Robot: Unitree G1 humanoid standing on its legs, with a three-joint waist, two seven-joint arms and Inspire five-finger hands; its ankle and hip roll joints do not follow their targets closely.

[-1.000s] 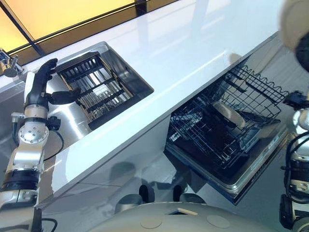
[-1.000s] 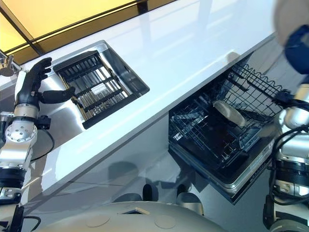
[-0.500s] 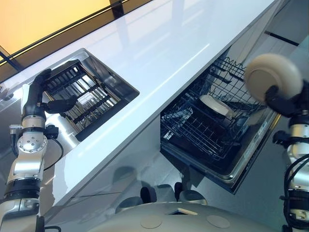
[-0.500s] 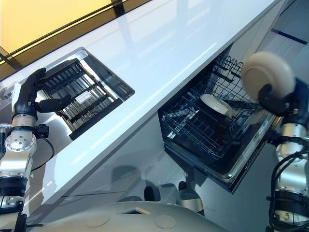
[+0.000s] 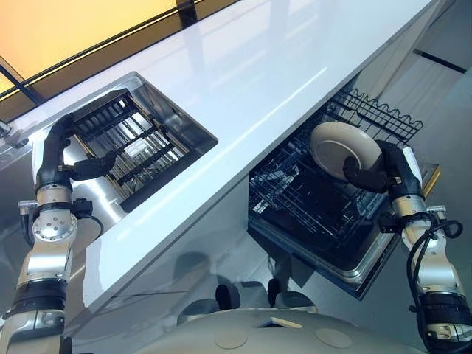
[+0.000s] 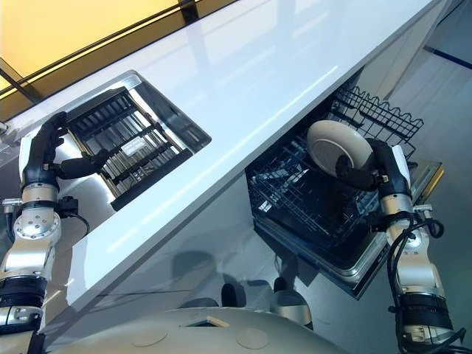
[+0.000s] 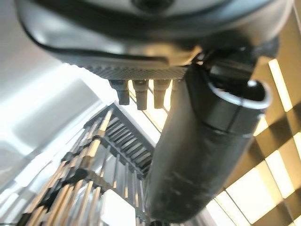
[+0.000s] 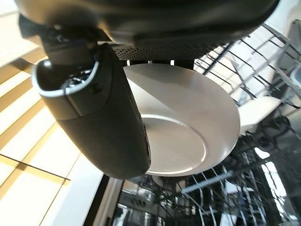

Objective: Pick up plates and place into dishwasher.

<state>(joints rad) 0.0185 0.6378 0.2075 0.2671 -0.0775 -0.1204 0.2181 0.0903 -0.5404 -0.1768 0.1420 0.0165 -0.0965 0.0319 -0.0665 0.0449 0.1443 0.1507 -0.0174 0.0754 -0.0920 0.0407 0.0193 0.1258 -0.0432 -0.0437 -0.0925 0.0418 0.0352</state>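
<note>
Your landmark is the long glossy white countertop. Set into its left end you have a stainless steel sink holding a black slatted drying rack. Below its front edge, toward the right end, the open dishwasher has its dark wire rack pulled out. Your right hand is clamped on a round cream ceramic plate, thumb across its face, holding it on edge just above that wire rack, close under the countertop's lip. Your left hand hangs over the sink's near-left side by the drying rack, fingers straight, thumb out, empty.
</note>
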